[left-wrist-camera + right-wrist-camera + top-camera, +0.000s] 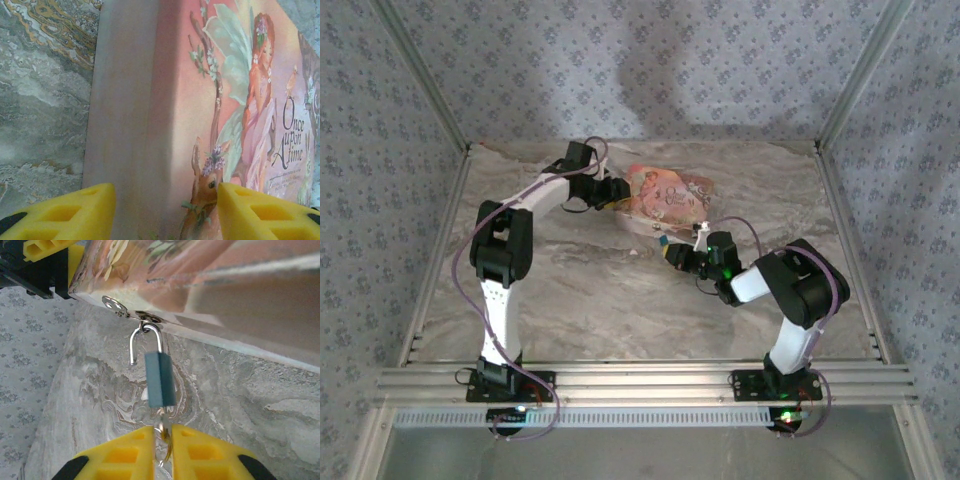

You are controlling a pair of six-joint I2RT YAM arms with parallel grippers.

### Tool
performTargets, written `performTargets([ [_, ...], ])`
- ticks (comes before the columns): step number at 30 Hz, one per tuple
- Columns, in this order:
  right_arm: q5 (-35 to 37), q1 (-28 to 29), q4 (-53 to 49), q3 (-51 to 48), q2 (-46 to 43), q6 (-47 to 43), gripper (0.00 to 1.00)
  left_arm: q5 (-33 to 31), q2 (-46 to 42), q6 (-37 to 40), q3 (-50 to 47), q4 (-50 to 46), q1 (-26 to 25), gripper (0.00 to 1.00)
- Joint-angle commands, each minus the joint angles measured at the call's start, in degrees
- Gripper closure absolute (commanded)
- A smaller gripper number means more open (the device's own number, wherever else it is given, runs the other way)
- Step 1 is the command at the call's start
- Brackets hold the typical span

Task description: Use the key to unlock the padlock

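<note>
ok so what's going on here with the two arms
The right gripper has the key between its nearly closed fingertips, pushed into the bottom of the padlock. The padlock hangs from the hasp of the pink box, and one shackle leg looks free, so it seems unlocked. The left gripper stands open over the box's edge.

Black-white arms [498, 305], seemingly purple cables [456, 265]; yellow pincers [163, 202] [163, 435]

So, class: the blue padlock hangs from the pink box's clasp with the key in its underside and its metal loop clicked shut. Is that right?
No. In the right wrist view the metal loop of the padlock is open, one leg free of the body. Otherwise yes: it hangs from the clasp of the pink box with the key in its underside.
</note>
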Motion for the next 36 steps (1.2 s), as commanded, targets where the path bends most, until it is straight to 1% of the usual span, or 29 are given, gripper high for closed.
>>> performTargets([
  [1,0.5,-0.7,-7.0,-0.8,-0.4,0.0,0.77,-1.7,0.4,1.3,-1.8,-2.7,0.0,0.46],
  [5,1.4,-1.2,-11.5,-0.8,-3.7,-2.9,0.67,-1.8,-0.5,0.4,-4.1,-1.3,-0.1,0.48],
  [7,1.2,-1.7,-13.3,-0.7,-5.4,-4.5,0.64,-1.9,-1.4,0.1,-5.8,-0.4,-0.1,0.49],
  [9,-0.6,-2.5,-14.6,0.0,-6.7,-6.5,0.59,-2.2,-2.5,-0.3,-7.5,0.3,-0.2,0.49],
  [10,-2.7,-3.1,-14.8,0.4,-7.0,-7.2,0.56,-2.2,-3.1,-0.4,-8.4,0.6,-0.3,0.49],
  [13,-7.7,-5.4,-15.7,2.2,-7.7,-8.5,0.52,-3.1,-5.3,-0.8,-11.5,1.8,-0.7,0.49],
  [14,-8.3,-6.0,-16.1,2.6,-7.9,-8.5,0.50,-3.4,-5.9,-0.9,-12.5,2.1,-0.9,0.49],
  [18,-9.6,-8.1,-18.3,4.6,-8.7,-13.3,0.42,-4.3,-8.8,-1.5,-16.4,3.3,-1.5,0.49],
  [25,-11.2,-11.2,-22.2,10.1,-7.0,-19.9,0.36,-5.6,-12.7,-2.9,-22.1,5.5,-3.0,0.49],
  [28,-11.5,-11.9,-23.3,12.5,-5.3,-22.4,0.36,-5.8,-13.6,-3.4,-23.5,5.8,-4.0,0.50],
  [36,-15.1,-12.8,-20.4,15.6,-1.3,-25.8,0.35,-7.1,-18.5,-5.6,-29.9,7.8,-7.1,0.50],
])
